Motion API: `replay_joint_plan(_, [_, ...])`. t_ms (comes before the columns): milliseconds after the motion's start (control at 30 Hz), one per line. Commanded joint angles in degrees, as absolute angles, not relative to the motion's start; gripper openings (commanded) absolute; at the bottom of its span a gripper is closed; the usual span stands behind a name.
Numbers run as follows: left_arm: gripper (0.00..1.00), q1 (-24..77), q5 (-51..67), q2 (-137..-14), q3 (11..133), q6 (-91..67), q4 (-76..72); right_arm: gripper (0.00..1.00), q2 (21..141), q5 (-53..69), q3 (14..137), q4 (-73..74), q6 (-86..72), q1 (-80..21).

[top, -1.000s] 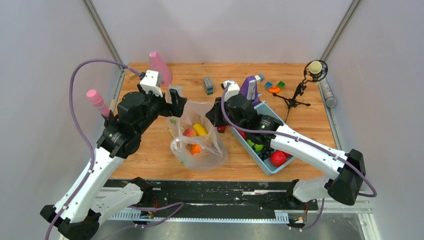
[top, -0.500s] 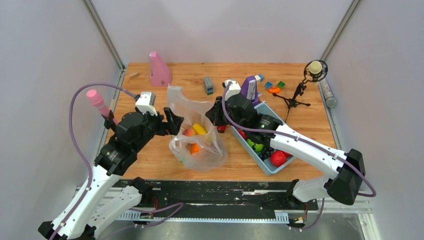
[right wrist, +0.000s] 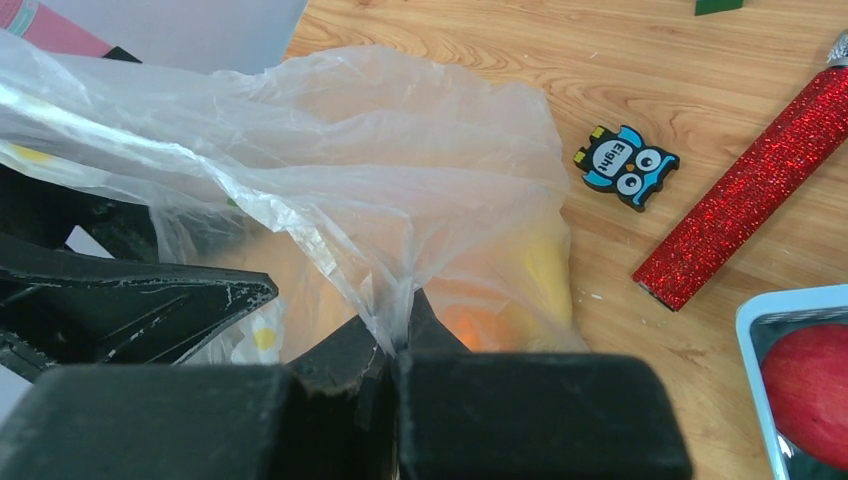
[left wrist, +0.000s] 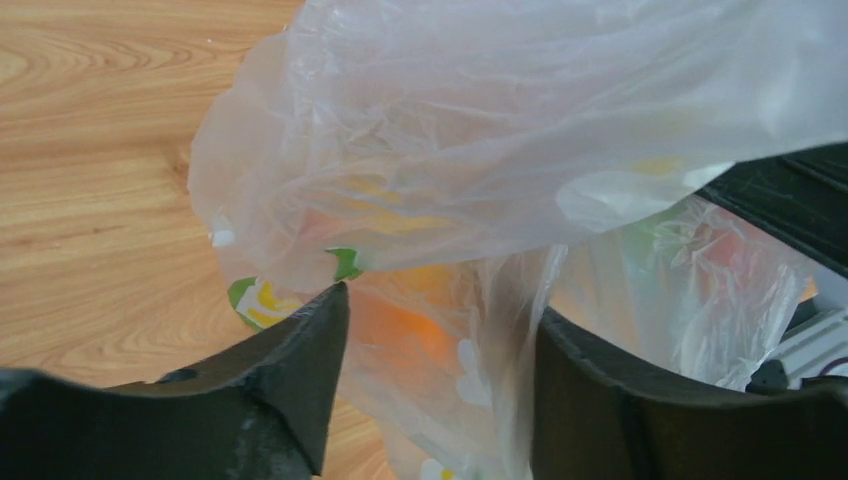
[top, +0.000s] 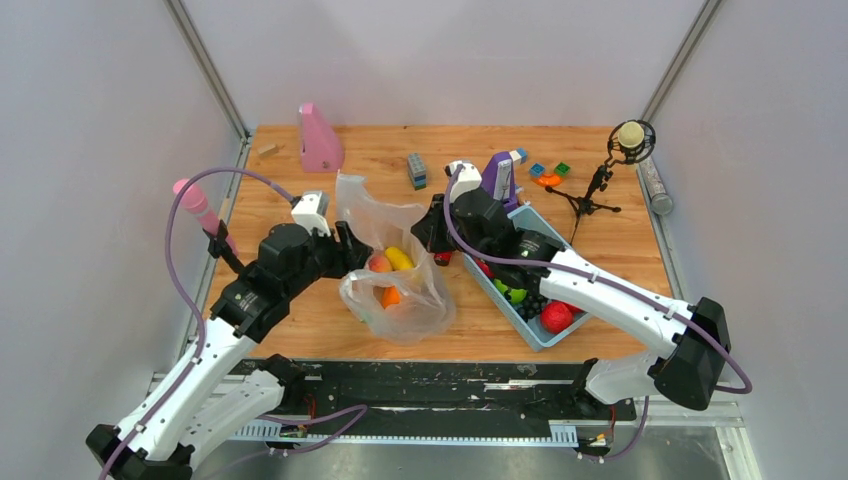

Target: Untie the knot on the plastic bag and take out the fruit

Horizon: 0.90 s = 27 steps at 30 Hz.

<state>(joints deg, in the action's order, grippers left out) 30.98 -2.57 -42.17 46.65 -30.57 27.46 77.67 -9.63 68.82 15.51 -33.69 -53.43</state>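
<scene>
A wooden table carries a clear, flower-printed plastic bag, which lies near the table's middle, just left of a blue tray filled with other toys. The right gripper is clamped tight on a fold of the bag's upper film and holds it raised, while the left gripper stands with its jaws apart at the bag's left side, loose film hanging between them. Inside the bag sits the fruit: 1 yellow banana, 1 peach-coloured piece and 1 orange piece.
</scene>
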Motion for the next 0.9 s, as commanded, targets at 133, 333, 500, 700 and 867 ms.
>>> replay_joint_plan(133, [0.29,30.80,-7.49,-38.22,46.28,-30.47,31.03,0.00,76.59,-11.23,66.31,12.73,-33.24,-51.55])
replay_joint_plan(333, [0.03,30.72,-10.96,-37.66,47.60,-30.61,35.41,0.00,73.67,-10.89,63.72,13.94,-31.95,-48.12])
replay_joint_plan(500, [0.02,30.70,-13.13,-37.20,48.78,-29.80,37.66,0.00,71.81,-9.24,62.11,15.22,-27.67,-44.61])
replay_joint_plan(700, [0.00,30.33,-16.44,-37.96,53.25,-26.09,40.99,0.00,70.07,-10.70,62.33,17.28,-19.49,-43.72])
replay_joint_plan(867, [0.00,30.31,-18.41,-38.10,55.08,-22.95,42.33,0.00,69.81,-12.15,63.74,19.81,-15.32,-43.15])
